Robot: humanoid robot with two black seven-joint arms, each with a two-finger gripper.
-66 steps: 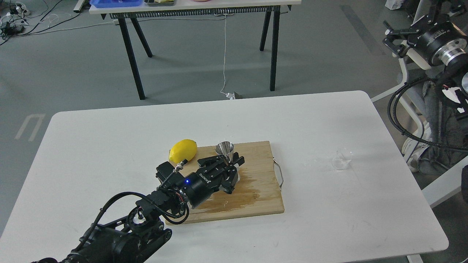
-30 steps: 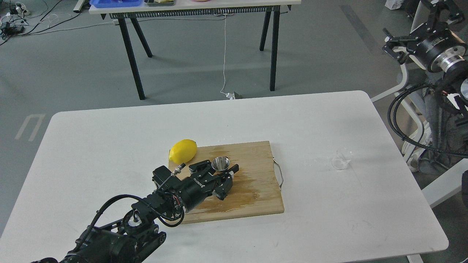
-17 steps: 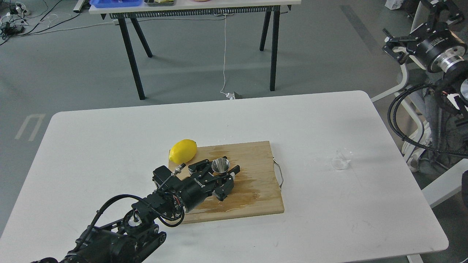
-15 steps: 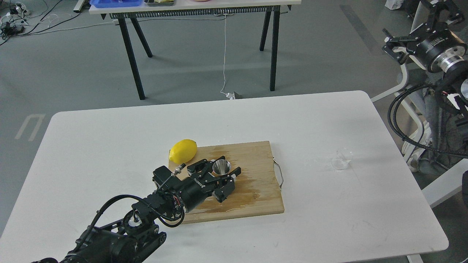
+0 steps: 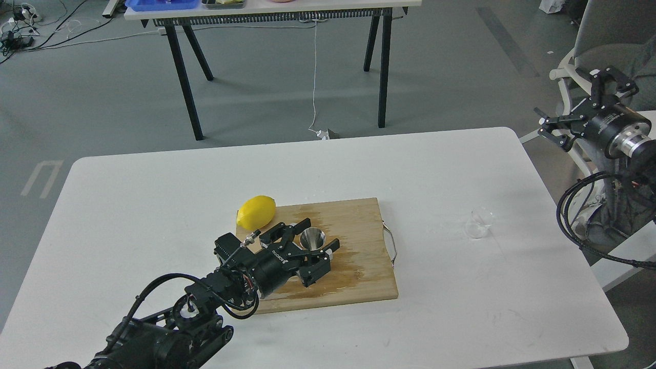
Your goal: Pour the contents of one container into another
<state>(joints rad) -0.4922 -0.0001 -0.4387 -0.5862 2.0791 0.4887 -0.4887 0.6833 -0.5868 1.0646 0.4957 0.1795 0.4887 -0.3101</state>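
Left end effector [image 5: 316, 241] straddles the upright steel jigger [image 5: 312, 239] on the cutting board [image 5: 359, 266], fingers spread, not gripping. Glass cup [image 5: 479, 223] stands on the bench [image 5: 154, 205], well right; right end effector [image 5: 574, 115], open, is nearer it.

Left pincer [image 5: 313, 240] spread around jigger [image 5: 311, 239] on board [image 5: 359, 256].

Bright, even overhead light; soft shadows, sharp focus, no glare.
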